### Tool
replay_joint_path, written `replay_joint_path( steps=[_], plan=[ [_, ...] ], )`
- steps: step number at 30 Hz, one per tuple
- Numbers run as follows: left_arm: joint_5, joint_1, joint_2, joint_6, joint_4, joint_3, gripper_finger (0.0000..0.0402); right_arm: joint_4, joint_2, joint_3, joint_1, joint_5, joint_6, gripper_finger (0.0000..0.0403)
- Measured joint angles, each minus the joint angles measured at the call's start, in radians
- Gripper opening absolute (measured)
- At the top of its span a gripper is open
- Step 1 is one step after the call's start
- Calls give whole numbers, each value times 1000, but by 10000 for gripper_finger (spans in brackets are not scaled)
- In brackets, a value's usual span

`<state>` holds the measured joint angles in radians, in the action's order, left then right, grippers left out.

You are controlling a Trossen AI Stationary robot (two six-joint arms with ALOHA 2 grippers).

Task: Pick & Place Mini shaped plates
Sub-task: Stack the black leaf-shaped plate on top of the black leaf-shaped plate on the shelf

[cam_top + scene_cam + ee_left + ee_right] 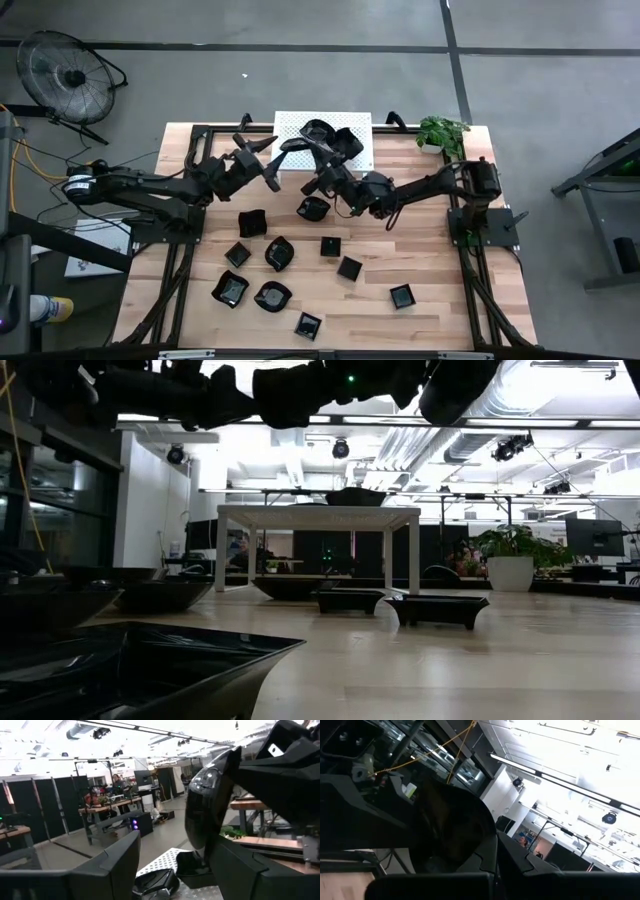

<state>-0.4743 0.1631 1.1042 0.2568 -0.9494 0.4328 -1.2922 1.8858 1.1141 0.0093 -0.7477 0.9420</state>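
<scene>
My right gripper (pixel 322 172) is shut on one glossy black mini plate (pixel 204 805), raised over the near edge of the white perforated stand (pixel 290 125). My left gripper (pixel 268 162) stands open just left of it and points at it. In the left wrist view the plate shows between that gripper's fingers; I cannot tell whether they touch it. Two plates (pixel 335 140) lie on the stand. Several more rest flat on the wooden table, among them a rounded one (pixel 279 252) and a square one (pixel 401 296). My right gripper pinches the plate's rim (pixel 470 855) between its two shut fingers. The plate rises beyond the fingertips, standing on edge, lifted clear of the stand and the table. Which side of the plate the rim belongs to does not show.
A potted plant (pixel 440 130) stands at the table's far right corner. Loose plates fill the table's middle and near left (pixel 231 289); one lies right in front of the low camera (pixel 130 670). The stand's legs (pixel 413 555) rise at the back.
</scene>
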Motion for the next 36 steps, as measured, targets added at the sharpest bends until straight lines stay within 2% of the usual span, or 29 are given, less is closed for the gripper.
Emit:
replay_joint_path(
  steps=[9,22,28,36],
  plan=[
    [21,0,0,-12,-9,0,216,0,0,0,-23,51,-46,0],
    [71,0,0,0,-18,0,104,32,0,0,-23,75,-48,0],
    [71,0,0,0,-19,0,83,32,0,2,-29,64,-44,0],
    [64,0,0,0,-20,0,78,32,0,12,-37,68,-44,0]
  ],
)
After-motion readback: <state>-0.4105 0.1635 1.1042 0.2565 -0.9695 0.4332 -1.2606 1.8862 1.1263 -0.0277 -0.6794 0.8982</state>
